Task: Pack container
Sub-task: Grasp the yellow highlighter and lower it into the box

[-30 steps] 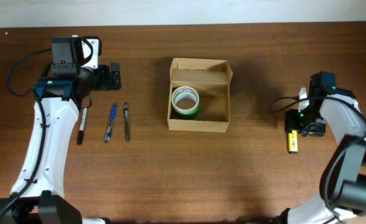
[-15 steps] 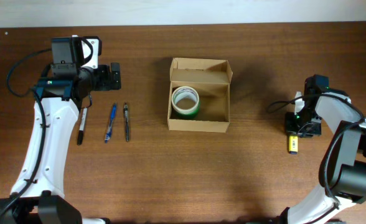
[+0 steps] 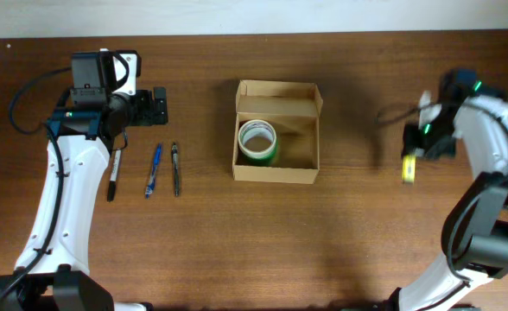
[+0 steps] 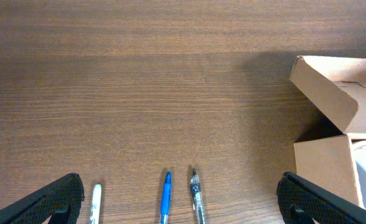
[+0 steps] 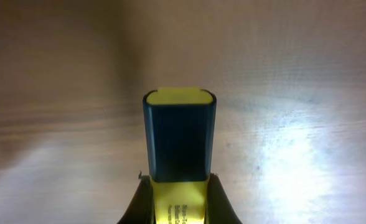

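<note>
The container, a tan cardboard box with its flap lid standing open at the back, sits mid-table with a green-and-white tape roll in its left half. Its corner shows at the right of the left wrist view. My right gripper is shut on a yellow highlighter with a dark cap, to the right of the box. My left gripper stands wide open over the pens, holding nothing.
Three pens lie side by side left of the box: a black-and-white marker, a blue pen and a clear pen. The table's far edge runs behind the box.
My right gripper has closed on the yellow highlighter and carried it off its spot toward the table's far side. The left arm has not moved.
</note>
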You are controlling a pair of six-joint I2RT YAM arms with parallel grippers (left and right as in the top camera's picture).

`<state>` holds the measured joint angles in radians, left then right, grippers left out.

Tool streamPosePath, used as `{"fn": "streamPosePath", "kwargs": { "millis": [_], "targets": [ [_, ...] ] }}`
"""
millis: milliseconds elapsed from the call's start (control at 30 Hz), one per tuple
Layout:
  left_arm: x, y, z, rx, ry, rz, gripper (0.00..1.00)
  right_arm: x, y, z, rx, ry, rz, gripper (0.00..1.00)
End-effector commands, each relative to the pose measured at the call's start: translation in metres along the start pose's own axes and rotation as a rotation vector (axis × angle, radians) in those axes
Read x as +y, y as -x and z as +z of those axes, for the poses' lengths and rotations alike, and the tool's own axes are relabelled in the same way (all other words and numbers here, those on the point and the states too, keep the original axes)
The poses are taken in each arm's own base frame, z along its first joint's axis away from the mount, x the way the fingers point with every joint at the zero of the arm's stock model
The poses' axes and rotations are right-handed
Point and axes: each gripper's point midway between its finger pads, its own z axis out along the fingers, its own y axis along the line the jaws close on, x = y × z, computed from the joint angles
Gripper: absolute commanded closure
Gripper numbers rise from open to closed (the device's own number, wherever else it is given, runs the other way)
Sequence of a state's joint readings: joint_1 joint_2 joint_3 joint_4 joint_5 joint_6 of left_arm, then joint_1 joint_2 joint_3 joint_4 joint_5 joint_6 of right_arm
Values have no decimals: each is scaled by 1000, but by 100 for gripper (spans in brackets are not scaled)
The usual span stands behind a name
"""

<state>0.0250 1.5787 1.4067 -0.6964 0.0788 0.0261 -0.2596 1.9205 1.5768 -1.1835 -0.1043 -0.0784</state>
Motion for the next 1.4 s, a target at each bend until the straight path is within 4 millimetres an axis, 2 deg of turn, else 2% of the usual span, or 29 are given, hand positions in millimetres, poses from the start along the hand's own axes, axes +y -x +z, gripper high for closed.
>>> {"fn": "streamPosePath", "kwargs": {
  "millis": [0,67,100,133,167,267,400,467,667,867,1067,1233,1367],
  "targets": [
    [0,7,-4,-19,-8,11,1,73,42,-113,-263,175,-124,96],
    [0,7,-4,-19,-8,11,1,114,42,-162,-342,211,-222,96],
    [0,7,-4,-19,-8,10,1,133,40,-178,-375,216,-282,96],
    [0,7,-4,-19,-8,11,1,167,31,-200,-422,223,-439,96],
    [0,7,-4,-19,-8,11,1,187,23,-208,-443,211,-553,96],
    [0,7,-4,-19,-8,11,1,227,2,-205,-444,109,-814,96],
    [0,7,-4,-19,-8,11,1,275,-37,-166,-315,82,-1208,96],
    [0,8,-4,-20,-8,11,1,289,-51,-144,-242,82,-1342,96],
    [0,7,-4,-19,-8,11,1,310,-68,-86,-75,81,-1560,96],
    [0,7,-4,-19,-8,11,1,311,-65,-39,48,89,-1600,96],
    [0,7,-4,-19,-8,11,1,310,-64,-7,128,94,-1593,96],
    [0,7,-4,-19,-8,11,1,313,-60,6,128,96,-1598,96],
    [0,7,-4,-19,-8,11,1,308,-58,19,155,103,-1606,96]
  ]
}}
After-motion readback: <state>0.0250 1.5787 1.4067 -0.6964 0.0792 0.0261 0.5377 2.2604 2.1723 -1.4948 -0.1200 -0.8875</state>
